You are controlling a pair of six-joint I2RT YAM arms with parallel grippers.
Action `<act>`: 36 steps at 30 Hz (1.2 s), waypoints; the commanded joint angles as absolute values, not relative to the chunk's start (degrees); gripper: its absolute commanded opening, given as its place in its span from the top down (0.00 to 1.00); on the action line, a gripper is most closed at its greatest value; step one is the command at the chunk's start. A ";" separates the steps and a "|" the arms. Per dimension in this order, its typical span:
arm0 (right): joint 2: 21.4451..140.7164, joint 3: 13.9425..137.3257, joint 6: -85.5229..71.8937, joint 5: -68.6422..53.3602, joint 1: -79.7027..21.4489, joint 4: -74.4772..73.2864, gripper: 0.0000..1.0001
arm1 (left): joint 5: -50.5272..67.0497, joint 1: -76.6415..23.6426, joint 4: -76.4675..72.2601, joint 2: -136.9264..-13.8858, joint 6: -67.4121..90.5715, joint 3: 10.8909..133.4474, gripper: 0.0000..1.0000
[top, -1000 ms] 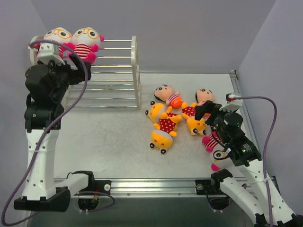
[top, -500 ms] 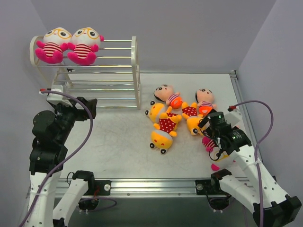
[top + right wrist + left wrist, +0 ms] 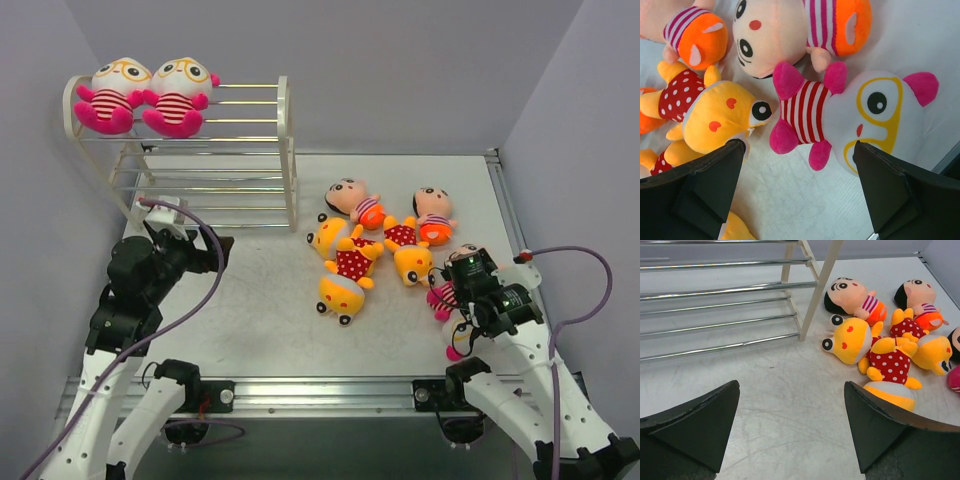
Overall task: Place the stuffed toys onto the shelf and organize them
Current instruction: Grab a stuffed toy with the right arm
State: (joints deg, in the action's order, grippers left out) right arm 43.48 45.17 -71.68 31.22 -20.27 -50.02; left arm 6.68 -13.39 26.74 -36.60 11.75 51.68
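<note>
Your right gripper (image 3: 799, 145) hung spread over the pink toy (image 3: 840, 120) by the table's (image 3: 250, 300) right edge; centring on its striped belly, clear of the yellow toy (image 3: 715, 120), looked wisest. Left gripper (image 3: 791, 385) gaped empty.

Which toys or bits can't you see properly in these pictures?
Top view: the right arm covers most of the pink toy.
Left wrist view: the shelf is cut by the top edge, so its upper tiers are unseen.
Right wrist view: the peach toy is cropped by the top edge.
</note>
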 commanded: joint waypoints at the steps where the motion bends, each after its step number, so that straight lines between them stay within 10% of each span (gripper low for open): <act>1: 45.17 44.74 -78.39 33.84 -19.43 -55.02 0.01 | 7.03 -14.50 22.77 -35.60 9.85 50.89 0.06; 27: 52.73 31.29 -75.15 17.67 -8.35 -35.87 0.14 | 5.54 -15.91 22.41 -35.60 7.38 47.72 0.06; 36: 53.79 30.76 -74.88 17.23 -7.82 -34.36 0.45 | 5.27 -15.91 22.59 -35.51 7.38 47.55 0.06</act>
